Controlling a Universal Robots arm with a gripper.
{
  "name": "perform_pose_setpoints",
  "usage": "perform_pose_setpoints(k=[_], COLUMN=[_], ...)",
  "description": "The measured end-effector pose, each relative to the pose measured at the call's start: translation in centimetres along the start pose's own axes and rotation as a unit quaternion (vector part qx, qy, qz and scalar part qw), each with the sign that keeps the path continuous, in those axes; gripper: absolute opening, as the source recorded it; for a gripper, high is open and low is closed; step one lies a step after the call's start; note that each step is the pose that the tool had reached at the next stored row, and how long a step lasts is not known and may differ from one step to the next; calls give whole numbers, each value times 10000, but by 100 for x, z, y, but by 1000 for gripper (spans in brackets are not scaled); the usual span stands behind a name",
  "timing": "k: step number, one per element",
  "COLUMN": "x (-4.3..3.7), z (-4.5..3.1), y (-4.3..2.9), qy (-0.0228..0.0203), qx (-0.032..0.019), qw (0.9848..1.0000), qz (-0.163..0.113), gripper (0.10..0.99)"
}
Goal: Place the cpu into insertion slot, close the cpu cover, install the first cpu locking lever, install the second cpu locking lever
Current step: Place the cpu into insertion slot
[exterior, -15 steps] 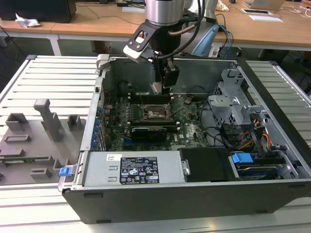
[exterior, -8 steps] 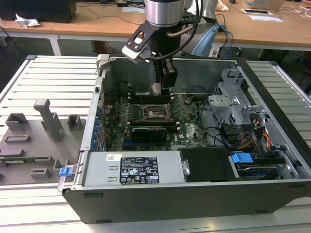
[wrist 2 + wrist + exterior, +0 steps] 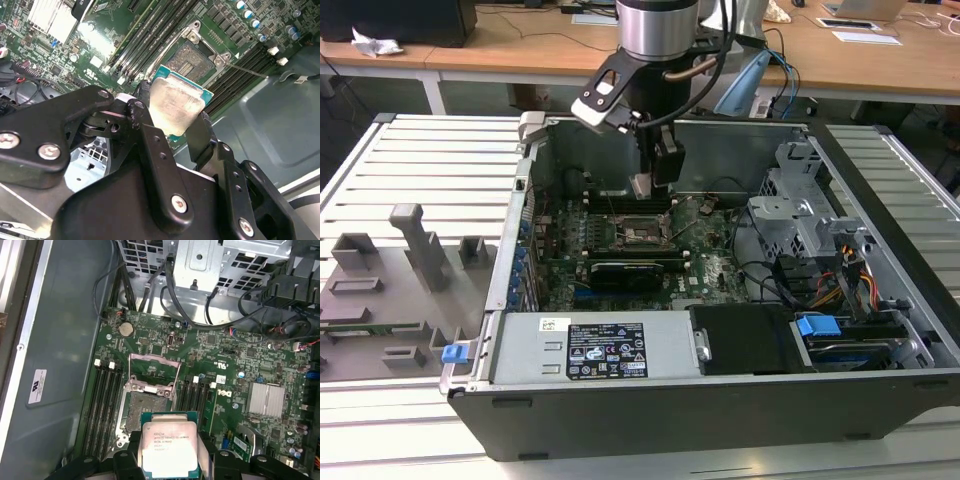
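Observation:
My gripper [image 3: 642,186] hangs inside the open computer case, shut on the cpu [image 3: 170,447], a flat square chip with a pale metal top. In the second wrist view the cpu [image 3: 175,107] sits tilted between the two black fingers [image 3: 200,132]. The insertion slot [image 3: 142,407] lies uncovered on the green board, a short way beyond the chip's edge, and in the exterior view the slot [image 3: 642,233] is below the gripper. The cpu cover [image 3: 149,386] stands swung open at the slot's far side. A thin metal lever [image 3: 252,71] juts out beside the slot.
Black memory slots [image 3: 105,405] flank the socket on both sides. A finned heatsink [image 3: 266,400], cables [image 3: 150,290] and a metal drive cage [image 3: 800,210] surround the board. The power supply [image 3: 590,350] fills the case's near side. A grey fixture tray [image 3: 380,300] lies at the exterior view's left.

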State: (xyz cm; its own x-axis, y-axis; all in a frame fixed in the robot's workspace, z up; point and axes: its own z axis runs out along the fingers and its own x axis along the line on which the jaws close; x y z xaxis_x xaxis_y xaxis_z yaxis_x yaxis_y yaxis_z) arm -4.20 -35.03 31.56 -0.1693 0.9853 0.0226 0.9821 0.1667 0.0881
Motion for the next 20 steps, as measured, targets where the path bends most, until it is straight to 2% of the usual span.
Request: perform_pose_setpoints(k=[20], x=[-1], z=[58], y=[-5], qy=[2], qx=[0], qw=[10000], qz=[0], gripper=[529])
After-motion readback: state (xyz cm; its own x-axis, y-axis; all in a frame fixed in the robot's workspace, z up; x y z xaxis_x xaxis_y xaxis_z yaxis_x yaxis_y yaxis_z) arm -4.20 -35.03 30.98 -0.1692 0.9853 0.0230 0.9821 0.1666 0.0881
